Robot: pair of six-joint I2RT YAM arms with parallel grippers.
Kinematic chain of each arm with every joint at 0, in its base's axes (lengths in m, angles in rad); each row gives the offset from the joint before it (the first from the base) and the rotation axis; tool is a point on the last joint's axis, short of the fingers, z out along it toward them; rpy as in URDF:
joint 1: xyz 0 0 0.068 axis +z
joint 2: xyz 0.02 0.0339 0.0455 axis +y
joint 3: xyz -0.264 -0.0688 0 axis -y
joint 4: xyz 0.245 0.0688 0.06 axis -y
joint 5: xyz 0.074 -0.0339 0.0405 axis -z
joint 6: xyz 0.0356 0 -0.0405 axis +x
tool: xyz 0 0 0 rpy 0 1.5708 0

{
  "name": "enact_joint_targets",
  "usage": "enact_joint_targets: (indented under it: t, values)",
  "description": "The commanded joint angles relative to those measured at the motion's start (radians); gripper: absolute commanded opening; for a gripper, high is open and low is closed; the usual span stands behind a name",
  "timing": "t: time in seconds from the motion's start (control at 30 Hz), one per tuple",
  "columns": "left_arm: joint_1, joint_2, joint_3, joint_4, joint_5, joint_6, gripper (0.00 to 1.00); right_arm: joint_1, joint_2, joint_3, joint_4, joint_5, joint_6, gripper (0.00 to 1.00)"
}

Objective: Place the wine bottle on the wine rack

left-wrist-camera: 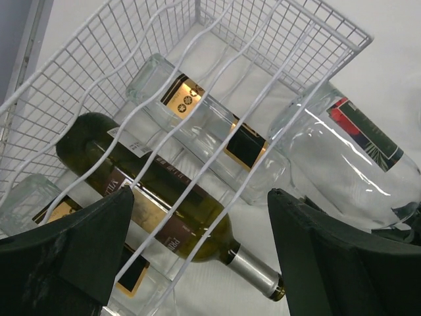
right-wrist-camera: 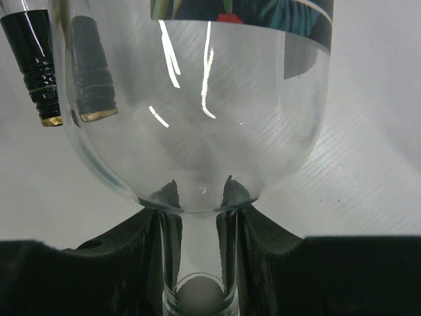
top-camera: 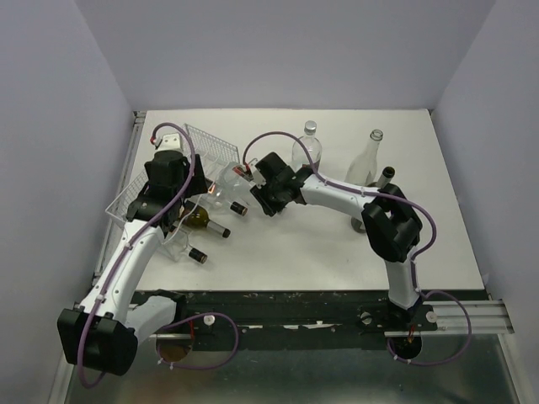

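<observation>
Black right pincer (right-wrist-camera: 199, 192): clamped on the neck of the wine bottle (right-wrist-camera: 197, 99), one finger on each side just below the shoulder.
Glass: clear, stiff and smooth, so probably slippery. It looks empty, so I judge it light but breakable against wire or other bottles.
Hold: the neck is narrow enough for the fingers. The broad body hangs far from the grip and may droop or twist, so slow moves seem wise.
Bottle place: lying on its side at centre left of the top view, just beside the right-hand edge of the wine rack (left-wrist-camera: 342, 33) and not in a cradle. Whether it touches the wire I cannot tell.
Right arm: reaches from the lower right across the table (top-camera: 295, 252) toward the left, wrist low and roughly level.
Left pincer (left-wrist-camera: 200, 197): fingers spread wide, gripping nothing, poised over the rack.
Left arm: rises from the lower left and bends over the rack.
Rack load: a green bottle (left-wrist-camera: 164, 197) and a clear bottle (left-wrist-camera: 197, 112) lie in neighbouring cradles.
Beyond: two upright bottles (top-camera: 309, 143) stand at upper right of centre.
</observation>
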Motion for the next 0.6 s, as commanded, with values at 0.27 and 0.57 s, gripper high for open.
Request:
enact_joint_targets:
  t: [0.27,0.57]
  values:
    - [0.010,-0.094,-0.234,0.124,-0.024,-0.053,0.92,0.009,0.015,0.058,0.328,-0.073,-0.104,0.01]
    - [0.011,-0.071,-0.235,0.096,-0.009,-0.093,0.92,0.009,0.048,0.060,0.419,-0.176,-0.133,0.00]
